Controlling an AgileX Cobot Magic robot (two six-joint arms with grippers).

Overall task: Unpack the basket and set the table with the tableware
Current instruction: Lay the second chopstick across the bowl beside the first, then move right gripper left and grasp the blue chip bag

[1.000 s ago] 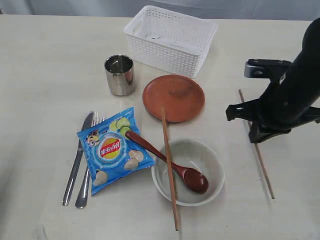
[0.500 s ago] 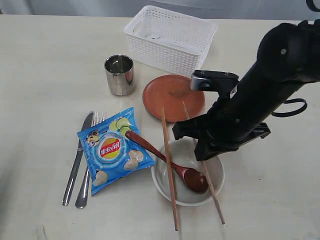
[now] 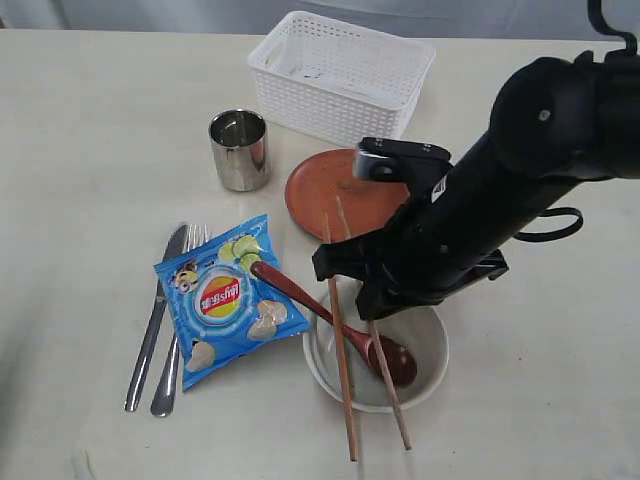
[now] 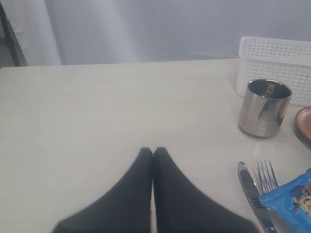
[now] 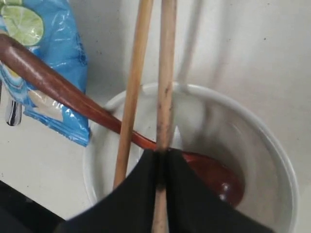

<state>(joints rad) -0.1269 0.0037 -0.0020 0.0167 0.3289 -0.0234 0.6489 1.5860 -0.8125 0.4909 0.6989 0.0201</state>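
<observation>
Right end effector [image 5: 163,153] pinching one chopstick [image 5: 165,73] over the bowl [image 3: 432,345], just beside the second chopstick [image 3: 347,420] lying across the bowl rim toward the plate [image 3: 320,190], probably to lay the pair parallel. Spoon [image 3: 290,290] rests in bowl. Left end effector [image 4: 153,153] pressed together, empty, far from cup [image 4: 265,107]. Basket [image 3: 340,75] behind plate, looks unpacked.

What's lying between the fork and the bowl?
The chip bag lies between the fork and the bowl, and the spoon rests its handle on the bag's edge. The exterior view shows this.
</observation>
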